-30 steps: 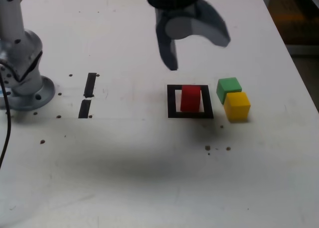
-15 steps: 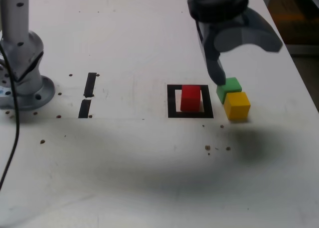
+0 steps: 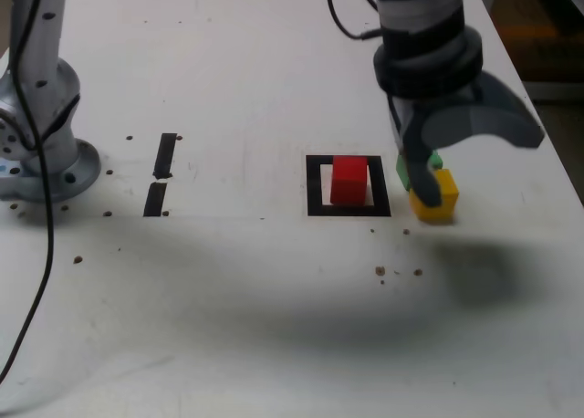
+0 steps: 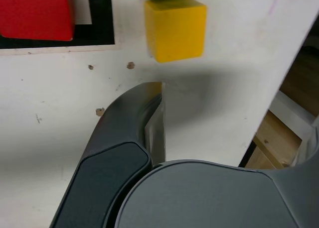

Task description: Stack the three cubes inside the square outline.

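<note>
The end effector (image 3: 456, 176) has swung right from above the outline (image 3: 348, 185) and dropped, jaws wide, toward the green and yellow cubes; red (image 3: 349, 180) sits inside, so one of those two looks next.

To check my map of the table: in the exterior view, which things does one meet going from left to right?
Arm base → two short black tape strips → square outline with the red cube inside → green cube → yellow cube.
</note>
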`<state>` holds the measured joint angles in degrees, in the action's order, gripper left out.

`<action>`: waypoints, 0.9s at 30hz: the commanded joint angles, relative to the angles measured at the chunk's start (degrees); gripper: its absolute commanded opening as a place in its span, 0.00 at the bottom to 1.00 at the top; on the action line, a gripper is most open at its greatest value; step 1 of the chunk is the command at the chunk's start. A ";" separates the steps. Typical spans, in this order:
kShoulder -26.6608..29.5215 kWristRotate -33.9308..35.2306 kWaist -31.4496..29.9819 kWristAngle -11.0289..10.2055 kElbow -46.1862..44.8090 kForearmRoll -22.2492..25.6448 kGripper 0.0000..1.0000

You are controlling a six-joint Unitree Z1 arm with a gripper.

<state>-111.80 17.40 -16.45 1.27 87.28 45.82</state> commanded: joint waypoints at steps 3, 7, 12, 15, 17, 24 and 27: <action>-0.07 0.93 0.17 1.00 -2.11 -1.28 0.98; -0.47 1.61 0.42 1.97 -3.91 -2.01 0.98; -1.41 2.04 0.59 0.82 -4.13 -0.91 0.96; -2.29 2.07 0.89 0.24 -4.06 0.45 0.95; -2.93 1.95 1.13 0.06 -3.87 1.77 0.94; -5.30 1.03 1.35 -1.94 -1.03 7.39 0.93; -6.19 0.26 1.35 -3.64 1.08 10.00 0.93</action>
<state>-117.66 18.08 -15.20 -1.58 87.29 54.81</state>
